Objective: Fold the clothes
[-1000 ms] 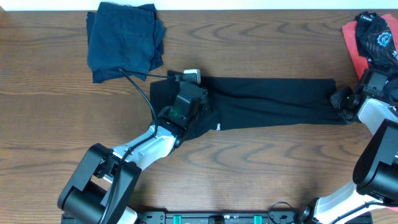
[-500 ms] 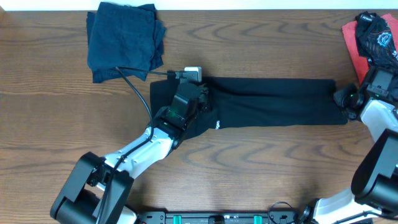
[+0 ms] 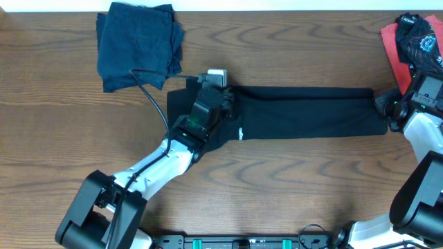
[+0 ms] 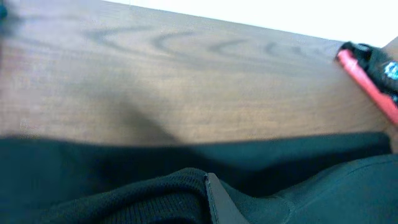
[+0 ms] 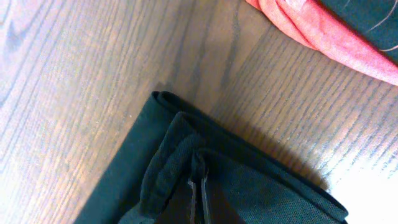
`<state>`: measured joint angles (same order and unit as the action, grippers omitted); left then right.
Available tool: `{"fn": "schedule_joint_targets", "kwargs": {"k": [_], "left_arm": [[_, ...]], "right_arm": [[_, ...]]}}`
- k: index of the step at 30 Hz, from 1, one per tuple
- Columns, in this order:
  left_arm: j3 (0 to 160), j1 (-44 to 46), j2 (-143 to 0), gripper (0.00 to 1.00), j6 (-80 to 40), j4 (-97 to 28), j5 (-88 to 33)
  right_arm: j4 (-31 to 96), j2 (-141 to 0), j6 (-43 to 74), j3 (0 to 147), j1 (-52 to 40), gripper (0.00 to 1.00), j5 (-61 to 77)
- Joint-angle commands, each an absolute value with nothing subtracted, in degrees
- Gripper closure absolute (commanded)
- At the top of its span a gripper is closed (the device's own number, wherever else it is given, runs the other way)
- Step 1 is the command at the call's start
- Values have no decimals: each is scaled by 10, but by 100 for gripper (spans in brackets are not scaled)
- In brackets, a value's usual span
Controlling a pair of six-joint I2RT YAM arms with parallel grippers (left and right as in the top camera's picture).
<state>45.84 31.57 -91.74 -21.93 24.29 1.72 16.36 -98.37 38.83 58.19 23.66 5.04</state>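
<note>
One black shirt [image 3: 304,111] straighter, left hand [image 4: 211,186], right hand [image 5: 198,174] clenching it, one navy pile [image 3: 138,45]

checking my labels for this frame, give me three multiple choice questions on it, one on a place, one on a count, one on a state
1. Where on the table does the folded navy shirt lie?
A far left corner
B near right corner
C middle

2. How many garments show?
A one
B three
C five

3. How does the black shirt lie?
A balled up
B hanging off the edge
C stretched in a long band between both tools

1 A: the overhead view shows it at the far left.
2 B: navy, black, and a red and black shirt.
3 C: the left tool is shut on it near one end, the right tool at the other.
</note>
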Motion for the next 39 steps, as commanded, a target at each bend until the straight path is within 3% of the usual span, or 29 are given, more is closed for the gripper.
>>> {"fn": "schedule_joint_targets", "kwargs": {"k": [1,16,39], "left_arm": [[477,298,-908,93,-201,246,28],[477,270,-926,93,-174,237,44],[477,232,-989,92,-172,283,59]], "right_arm": [[158,-974,403,593,226,98,55],[109,-974,411,593,151,98,-16],[71,-994,424,593,142,98,-73]]}}
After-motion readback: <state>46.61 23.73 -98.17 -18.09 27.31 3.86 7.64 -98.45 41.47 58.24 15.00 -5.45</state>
